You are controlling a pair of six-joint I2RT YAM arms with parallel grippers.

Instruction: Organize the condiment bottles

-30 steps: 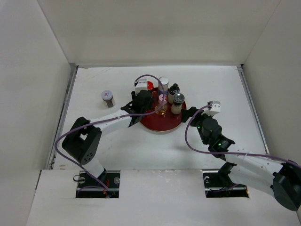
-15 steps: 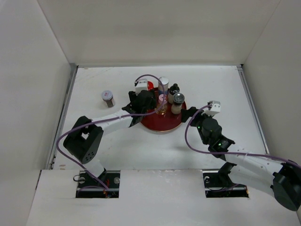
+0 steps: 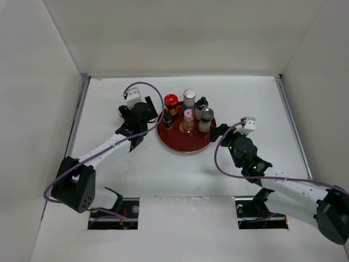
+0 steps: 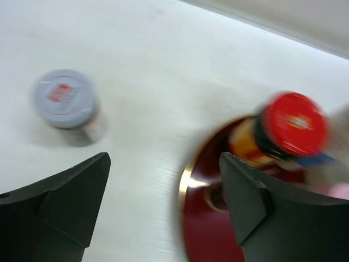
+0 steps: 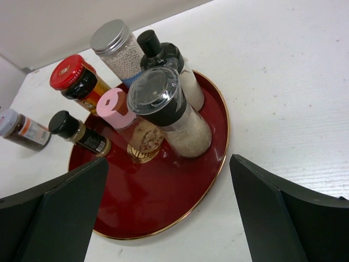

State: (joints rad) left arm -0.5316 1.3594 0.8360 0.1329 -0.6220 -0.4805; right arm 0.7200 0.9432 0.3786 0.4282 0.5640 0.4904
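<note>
While the grey-capped jar (image 4: 65, 101) sits alone on the surface (image 4: 191, 60), left of the red tray (image 5: 163, 202) holding the other six bottles (image 5: 163, 109), fetching it seems the step in hand: the left end effector (image 4: 163, 169) (wide open, empty) must centre on it, then close.

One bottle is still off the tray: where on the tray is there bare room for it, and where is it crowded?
The tray is bare across its near half, between the front rim and the thin dark bottle, pink-capped bottle and beige shaker. The far half is crowded.
</note>
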